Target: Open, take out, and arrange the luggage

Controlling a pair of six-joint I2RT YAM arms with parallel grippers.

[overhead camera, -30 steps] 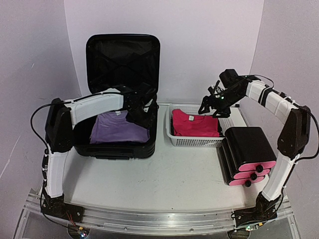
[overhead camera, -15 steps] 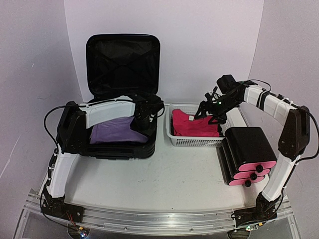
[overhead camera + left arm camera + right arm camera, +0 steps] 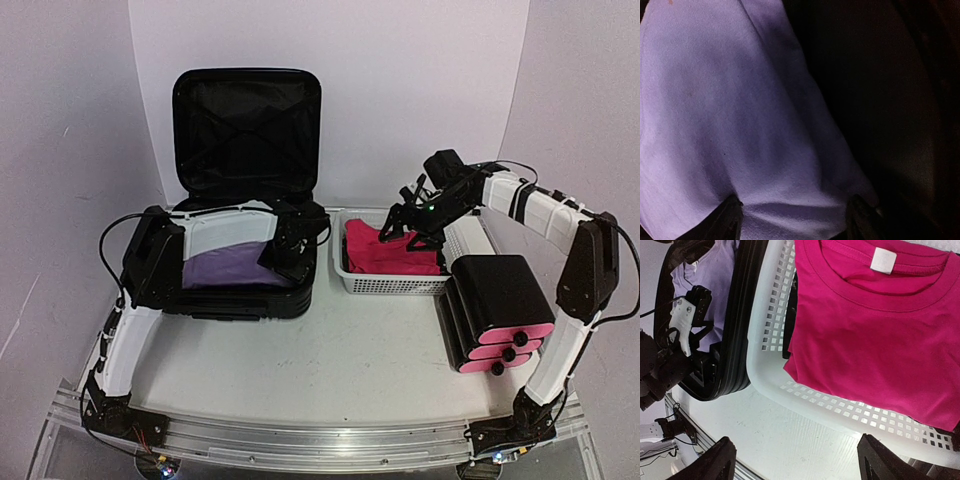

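The luggage [image 3: 247,110] stands open at the back left, lid upright, its ribbed shell [image 3: 740,340] flat on the table. A purple shirt [image 3: 225,268] lies inside. My left gripper [image 3: 288,258] is down in the shell at the shirt's right end. In the left wrist view its jaws [image 3: 796,215] stand apart, the tips pressed into the purple shirt [image 3: 740,125], which creases between them. My right gripper [image 3: 400,222] hovers open over the white basket [image 3: 395,283]. Its jaws [image 3: 800,460] have nothing between them.
A folded pink shirt [image 3: 880,330] fills the white mesh basket [image 3: 840,410], which sits just right of the luggage. A black box with pink drawer fronts [image 3: 497,310] stands at the front right, against the basket. The purple backdrop closes in behind.
My left arm has lowered its gripper onto the shirt's right end, and the shirt has bunched. My right gripper has moved left and down over the basket.
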